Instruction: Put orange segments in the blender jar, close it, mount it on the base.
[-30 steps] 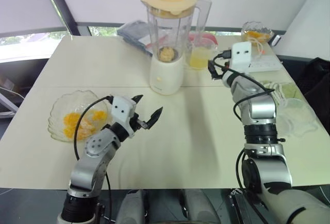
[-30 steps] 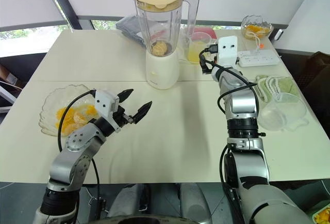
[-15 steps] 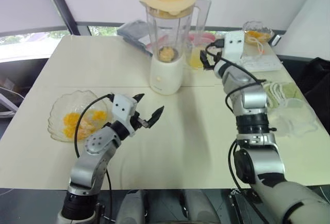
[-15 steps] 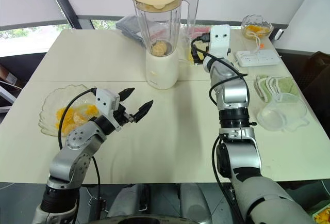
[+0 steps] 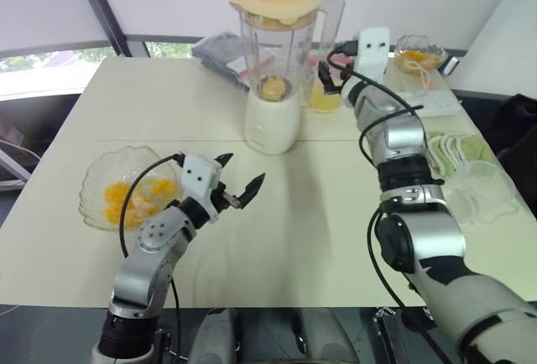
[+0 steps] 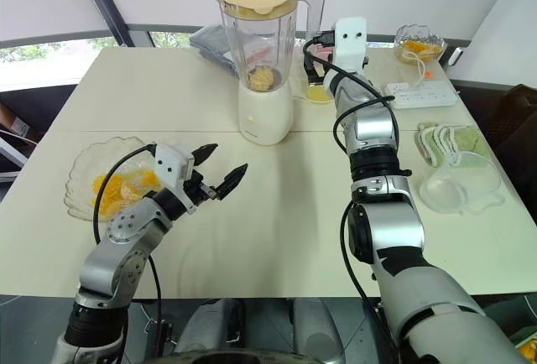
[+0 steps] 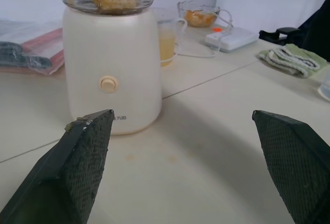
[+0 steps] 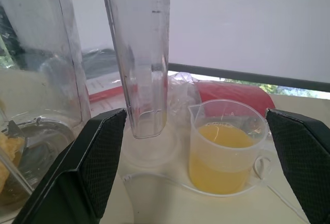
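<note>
- We found the blender jar (image 5: 275,41) at the table's twelve o'clock, lidded, on the base (image 5: 270,121), fruit inside.
- Our right gripper (image 8: 198,167), jaws wide and empty, faced its handle; the seating possibly needed checking.
- Our left gripper (image 5: 239,181) was wide, empty.

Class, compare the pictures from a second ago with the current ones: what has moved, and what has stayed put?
The right gripper, jaws open, has risen and travelled forward and leftward, from beside the cup of juice to the blender jar handle. It has taken hold of nothing. The left gripper stays open and hovering beside the glass bowl of orange segments. The lidded jar remains mounted on the base.
</note>
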{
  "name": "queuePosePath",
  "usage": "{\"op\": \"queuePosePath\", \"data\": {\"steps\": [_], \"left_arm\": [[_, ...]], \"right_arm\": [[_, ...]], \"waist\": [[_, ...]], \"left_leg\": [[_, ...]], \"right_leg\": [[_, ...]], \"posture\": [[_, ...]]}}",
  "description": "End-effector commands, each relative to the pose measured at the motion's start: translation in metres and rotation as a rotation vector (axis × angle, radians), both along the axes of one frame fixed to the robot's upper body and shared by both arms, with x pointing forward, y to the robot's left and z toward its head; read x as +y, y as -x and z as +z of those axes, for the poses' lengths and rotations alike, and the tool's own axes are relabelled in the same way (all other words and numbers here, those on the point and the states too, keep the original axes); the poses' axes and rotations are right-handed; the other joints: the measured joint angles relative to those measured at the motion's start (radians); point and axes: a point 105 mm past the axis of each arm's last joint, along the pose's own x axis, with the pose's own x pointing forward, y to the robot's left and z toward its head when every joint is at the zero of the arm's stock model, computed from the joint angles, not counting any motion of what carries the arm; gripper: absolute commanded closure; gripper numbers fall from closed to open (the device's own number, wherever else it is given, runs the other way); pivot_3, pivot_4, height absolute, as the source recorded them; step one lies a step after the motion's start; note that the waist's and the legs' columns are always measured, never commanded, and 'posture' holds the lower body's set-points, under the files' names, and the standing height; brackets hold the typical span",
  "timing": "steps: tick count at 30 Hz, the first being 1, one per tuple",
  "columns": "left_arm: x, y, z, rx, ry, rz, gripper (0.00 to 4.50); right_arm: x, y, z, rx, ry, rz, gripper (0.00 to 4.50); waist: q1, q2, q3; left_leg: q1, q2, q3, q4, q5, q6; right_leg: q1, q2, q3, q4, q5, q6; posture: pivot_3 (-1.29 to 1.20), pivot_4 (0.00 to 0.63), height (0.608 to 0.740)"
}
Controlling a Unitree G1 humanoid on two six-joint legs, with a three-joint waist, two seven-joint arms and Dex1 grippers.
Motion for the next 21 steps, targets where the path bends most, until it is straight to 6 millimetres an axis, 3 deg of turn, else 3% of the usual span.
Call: {"op": "queuePosePath", "data": {"steps": [1, 14, 17, 21], "left_arm": [[-0.003, 0.003, 0.010, -0.045, 0.009, -0.007, 0.00], [-0.005, 0.003, 0.013, -0.050, 0.011, -0.004, 0.00], [-0.005, 0.003, 0.012, -0.049, 0.011, -0.002, 0.00], [-0.004, 0.002, 0.011, -0.047, 0.014, 0.001, 0.00]], "right_arm": [[0.009, 0.001, 0.031, -0.092, 0.010, 0.027, 0.04], [0.020, -0.009, 0.041, -0.118, 0.011, 0.037, 0.04], [0.019, -0.011, 0.042, -0.125, 0.016, 0.029, 0.82], [0.020, -0.012, 0.040, -0.123, 0.014, 0.033, 2.92]], "waist": [[0.000, 0.000, 0.000], [-0.001, 0.000, 0.000], [-0.001, 0.000, 0.000], [0.000, 0.000, 0.000]], "left_leg": [[0.000, 0.000, 0.000, 0.000, 0.000, 0.000], [0.000, 0.000, 0.000, 0.000, 0.000, 0.000], [0.000, 0.000, 0.000, 0.000, 0.000, 0.000], [0.000, 0.000, 0.000, 0.000, 0.000, 0.000]], "right_leg": [[0.000, 0.000, 0.000, 0.000, 0.000, 0.000], [0.000, 0.000, 0.000, 0.000, 0.000, 0.000], [0.000, 0.000, 0.000, 0.000, 0.000, 0.000], [0.000, 0.000, 0.000, 0.000, 0.000, 0.000]], "posture": [[0.00, 0.150, 0.740], [0.00, 0.150, 0.740], [0.00, 0.150, 0.740], [0.00, 0.150, 0.740]]}}
